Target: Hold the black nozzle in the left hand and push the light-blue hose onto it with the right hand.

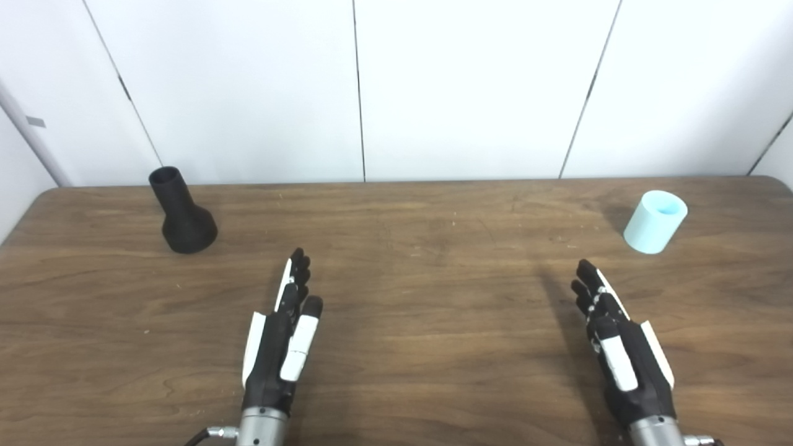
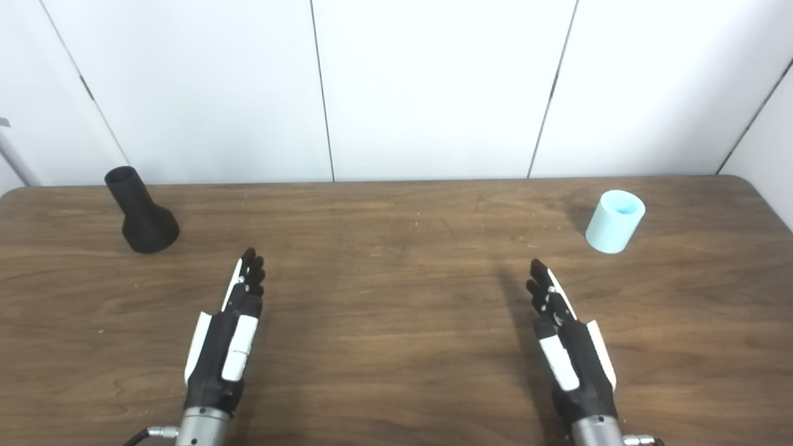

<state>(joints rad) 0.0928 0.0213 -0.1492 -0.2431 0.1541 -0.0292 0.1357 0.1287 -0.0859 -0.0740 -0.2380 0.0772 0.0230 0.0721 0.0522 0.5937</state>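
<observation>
The left hand [image 1: 282, 337] hovers over the near part of the wooden counter [image 1: 421, 297], edge-on, with its fingers [image 1: 297, 272] stretched straight forward and close together, the thumb lying alongside; it holds nothing and touches nothing. The right hand [image 1: 619, 344] mirrors it on the other side, likewise extended, empty, and pointing away from the robot with a slight lean inward toward the middle of the counter. The two hands sit well apart from each other, with bare wood between them.

Out beyond the left hand, farther from the robot and off to that hand's outer side, the black nozzle [image 1: 181, 212] stands on the counter. It rests on its wide flared base with the narrow open neck pointing up and tilted a little toward the far left corner. It is well apart from the left fingertips, with no contact.

Beyond the right hand, farther away and to that hand's outer side, the light-blue hose [image 1: 655, 222] stands as a short hollow cylinder, its open end facing up and leaning slightly toward the right. It too is well clear of the right fingertips.

Nozzle and hose lie near opposite ends of the counter's far edge, close to the white panelled wall [image 1: 471, 87] behind it.
</observation>
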